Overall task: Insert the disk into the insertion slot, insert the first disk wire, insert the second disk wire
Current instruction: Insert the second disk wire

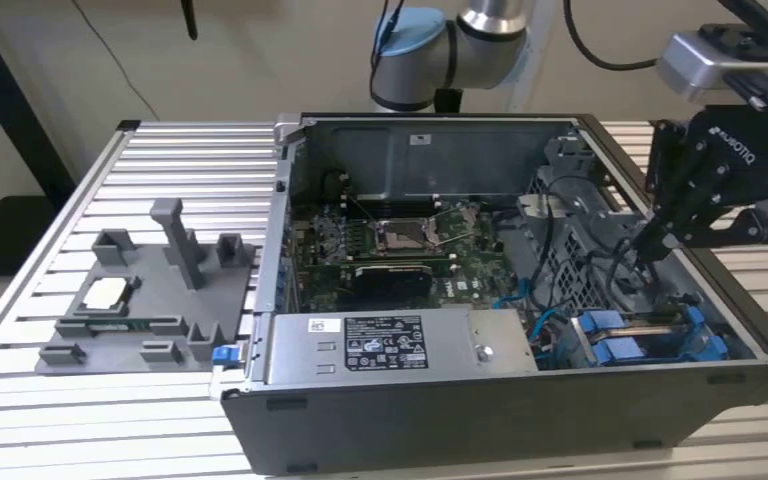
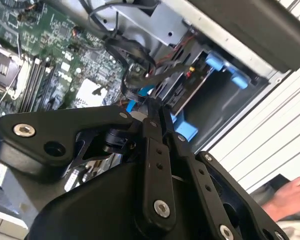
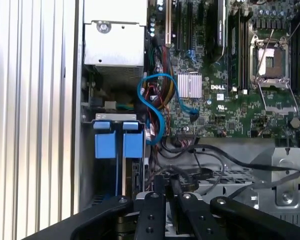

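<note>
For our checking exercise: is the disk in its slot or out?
In: the disk sits inside the slot, blue frame showing.

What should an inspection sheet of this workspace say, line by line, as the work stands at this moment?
Surface: slatted metal table, carrying the open computer case.
Job's things: the disk, known by its blue carrier, sits in the insertion slot.
Clutter: grey fixture tray with upright posts beside the case; silver power-supply box inside the case.
Grippers: gripper reaches into the case near the slot, fingers together; they hold a black cable.
Cables: looped blue cable and black cables loose inside the case.
Surroundings: a person's hand beside the table.
</note>
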Robot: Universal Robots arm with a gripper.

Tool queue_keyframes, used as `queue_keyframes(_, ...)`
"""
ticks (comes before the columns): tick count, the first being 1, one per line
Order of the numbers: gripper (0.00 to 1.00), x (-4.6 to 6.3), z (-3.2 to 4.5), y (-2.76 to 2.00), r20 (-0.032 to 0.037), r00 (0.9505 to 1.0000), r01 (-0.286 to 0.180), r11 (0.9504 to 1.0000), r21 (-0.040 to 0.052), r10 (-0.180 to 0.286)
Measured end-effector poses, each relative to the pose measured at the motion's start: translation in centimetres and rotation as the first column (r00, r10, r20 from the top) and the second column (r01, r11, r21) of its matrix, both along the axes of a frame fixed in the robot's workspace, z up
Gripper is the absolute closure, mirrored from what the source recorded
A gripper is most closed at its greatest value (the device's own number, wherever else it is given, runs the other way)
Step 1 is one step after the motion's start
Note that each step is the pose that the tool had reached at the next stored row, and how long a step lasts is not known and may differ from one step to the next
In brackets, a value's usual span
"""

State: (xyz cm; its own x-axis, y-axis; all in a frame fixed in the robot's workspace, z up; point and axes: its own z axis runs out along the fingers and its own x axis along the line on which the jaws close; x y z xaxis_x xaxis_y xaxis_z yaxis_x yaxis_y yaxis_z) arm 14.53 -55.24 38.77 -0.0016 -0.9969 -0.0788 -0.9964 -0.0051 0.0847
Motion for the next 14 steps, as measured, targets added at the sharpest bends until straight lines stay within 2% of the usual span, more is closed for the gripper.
queue_keyframes(3,0.84,-0.49,-0.01,0.0,0.0,1.0,0.0,1.0,0.0002,0.0)
queue_keyframes(14,0.84,-0.54,-0.01,0.0,0.0,1.0,0.0,1.0,0.0001,0.0)
